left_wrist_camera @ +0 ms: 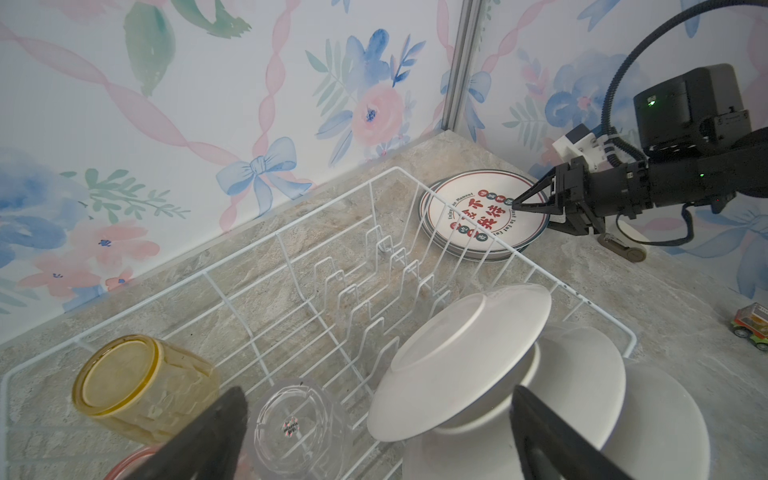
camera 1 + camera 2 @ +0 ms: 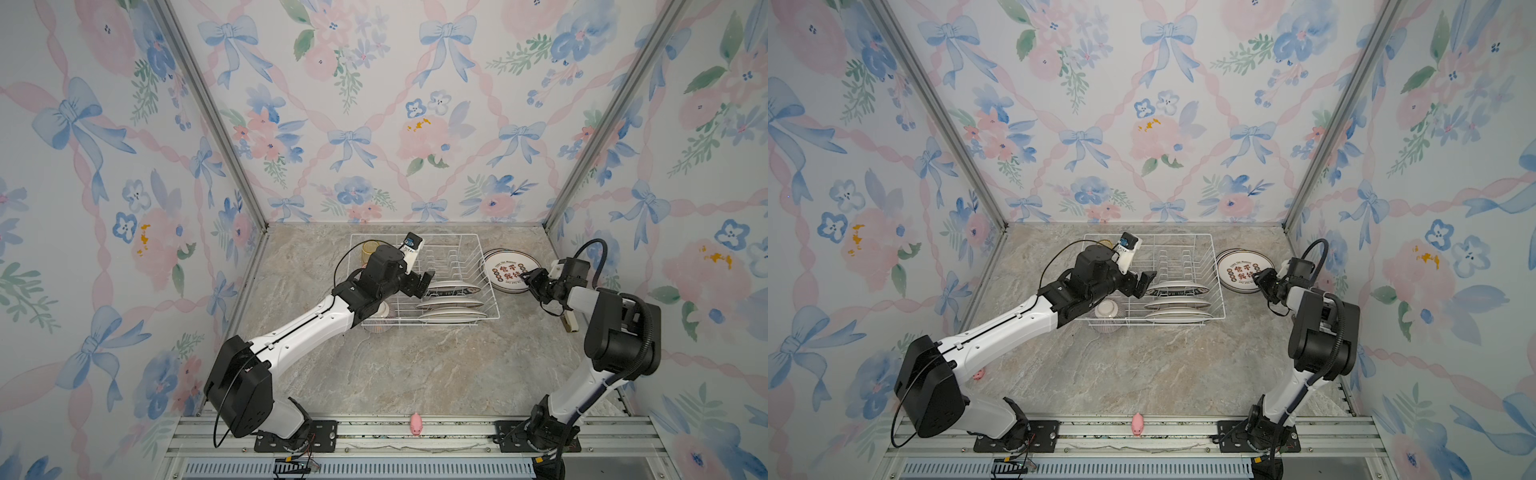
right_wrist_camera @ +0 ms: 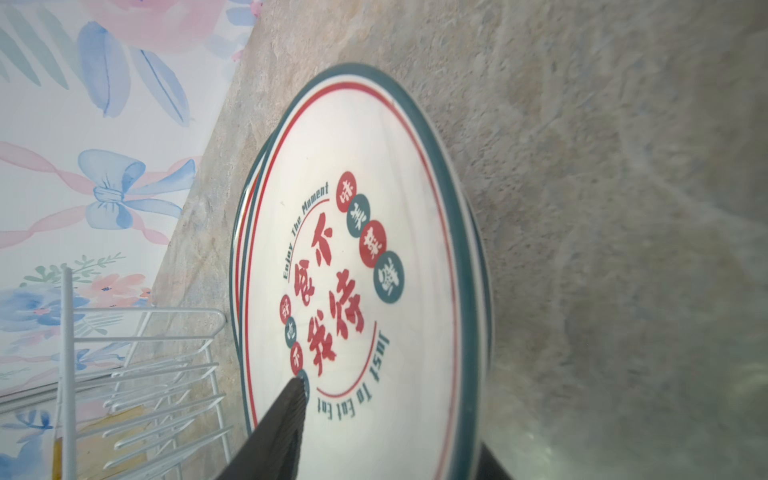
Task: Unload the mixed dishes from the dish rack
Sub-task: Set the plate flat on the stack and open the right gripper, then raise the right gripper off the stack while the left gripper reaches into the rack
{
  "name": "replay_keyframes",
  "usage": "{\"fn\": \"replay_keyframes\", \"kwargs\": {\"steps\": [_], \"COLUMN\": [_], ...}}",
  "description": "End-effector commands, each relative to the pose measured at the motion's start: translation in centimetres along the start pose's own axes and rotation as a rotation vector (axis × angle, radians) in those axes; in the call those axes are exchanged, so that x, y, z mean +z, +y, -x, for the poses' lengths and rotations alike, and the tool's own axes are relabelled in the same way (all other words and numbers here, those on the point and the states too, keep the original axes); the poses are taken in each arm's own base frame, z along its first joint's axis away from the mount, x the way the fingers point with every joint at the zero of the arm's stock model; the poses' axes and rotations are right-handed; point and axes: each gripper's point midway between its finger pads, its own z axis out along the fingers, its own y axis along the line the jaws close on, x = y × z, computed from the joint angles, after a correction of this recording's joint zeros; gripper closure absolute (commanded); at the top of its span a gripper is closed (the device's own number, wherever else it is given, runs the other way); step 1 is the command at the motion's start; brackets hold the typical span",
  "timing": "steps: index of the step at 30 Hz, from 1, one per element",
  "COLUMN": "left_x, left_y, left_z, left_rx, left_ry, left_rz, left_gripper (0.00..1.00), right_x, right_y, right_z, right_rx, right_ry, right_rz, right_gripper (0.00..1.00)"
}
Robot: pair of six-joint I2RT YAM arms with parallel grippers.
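Toy car (image 1: 751, 326): left wrist view only.

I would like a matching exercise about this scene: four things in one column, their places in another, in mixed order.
1 yellow tumbler
2 white plates
3 lettered plates
4 pink pig toy

A stacked on the table, right of the rack
B on the front metal rail
C in the rack's far left corner
D on edge between the rack's prongs

Pairs: 1-C, 2-D, 3-A, 4-B
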Motion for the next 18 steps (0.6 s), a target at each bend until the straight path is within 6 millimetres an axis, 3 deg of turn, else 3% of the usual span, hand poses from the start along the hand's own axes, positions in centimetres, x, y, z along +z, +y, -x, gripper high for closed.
{"fn": "replay_keyframes", "kwargs": {"steps": [1, 5, 18], "left_x": [-0.1, -0.2, -0.8], "left_y": [0.1, 0.1, 0.3], "left_z": [0.0, -0.3, -0.7], "left_rx": [-0.007, -0.007, -0.008], "left_ry": [0.003, 0.006, 0.008], "left_rz": [-0.010, -0.012, -0.005], "left_gripper": [0.02, 0.02, 0.02], "right_x": [-1.7, -1.9, 0.1], "right_y": [-0.5, -0.8, -1.4], "right_z": [-0.4, -0.8, -1.8], "right_rx": [-0.107, -0.129, -0.136], "right_ry": [0.020, 0.029, 0.088], "right_rz": [-0.125, -0.158, -0.179], "right_gripper": [0.51, 0.50, 0.49]}}
